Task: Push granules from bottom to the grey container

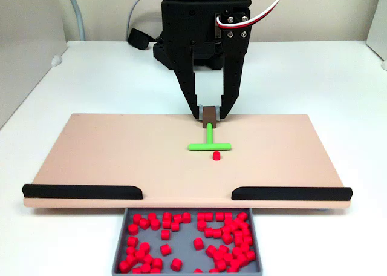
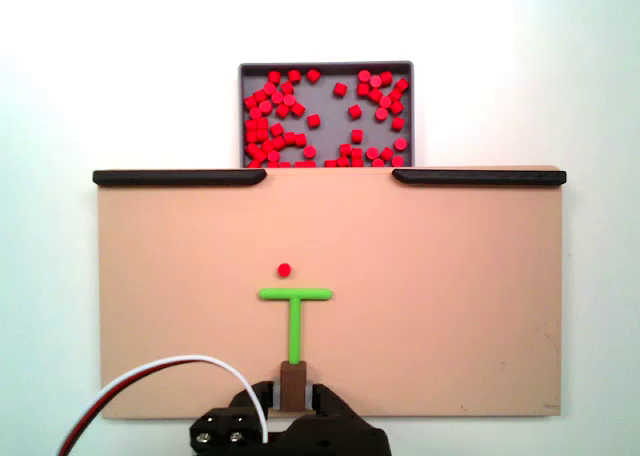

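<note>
One red granule [image 1: 216, 156] [image 2: 284, 269] lies on the tan board just beyond the crossbar of the green T-shaped tool [image 1: 209, 145] [image 2: 295, 298]. My gripper [image 1: 209, 114] [image 2: 293, 388] is shut on the brown block at the end of the tool's stem. The grey container [image 1: 120, 244] [image 2: 325, 69] sits against the board's edge past the gap between two black strips. It holds several red granules [image 1: 233, 236] [image 2: 265, 126].
The tan board [image 1: 109, 149] [image 2: 450, 296] rests on a white table. Black strips [image 1: 81, 191] [image 1: 290, 193] line its container-side edge, leaving a central gap. A black object and cables lie behind the arm in a fixed view [image 1: 138, 39].
</note>
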Controlling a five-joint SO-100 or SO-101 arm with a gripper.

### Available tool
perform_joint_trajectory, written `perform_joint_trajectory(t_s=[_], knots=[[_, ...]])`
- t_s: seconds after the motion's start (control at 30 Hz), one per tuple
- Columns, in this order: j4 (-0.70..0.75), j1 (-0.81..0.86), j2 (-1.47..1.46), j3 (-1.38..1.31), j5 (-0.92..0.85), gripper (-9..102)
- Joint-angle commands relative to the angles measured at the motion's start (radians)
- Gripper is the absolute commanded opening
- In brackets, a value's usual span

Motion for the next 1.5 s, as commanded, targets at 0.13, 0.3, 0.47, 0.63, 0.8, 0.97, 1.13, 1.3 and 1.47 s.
perform_joint_trajectory(t_s=[0.13, 0.3, 0.47, 0.63, 0.8, 0.97, 1.13, 1.3, 1.47], knots=[[-0.003, -0.005, -0.046, -0.035, 0.026, 0], [-0.003, -0.002, -0.058, -0.046, 0.028, 0], [-0.003, 0.002, -0.08, -0.069, 0.031, 0], [-0.003, 0.008, -0.123, -0.112, 0.037, 0], [-0.003, 0.017, -0.164, -0.155, 0.04, 0], [-0.003, 0.031, -0.202, -0.195, 0.038, 0], [-0.003, 0.043, -0.252, -0.245, 0.037, 0], [-0.003, 0.057, -0.308, -0.299, 0.031, 0], [-0.003, 0.061, -0.341, -0.339, 0.026, 0]])
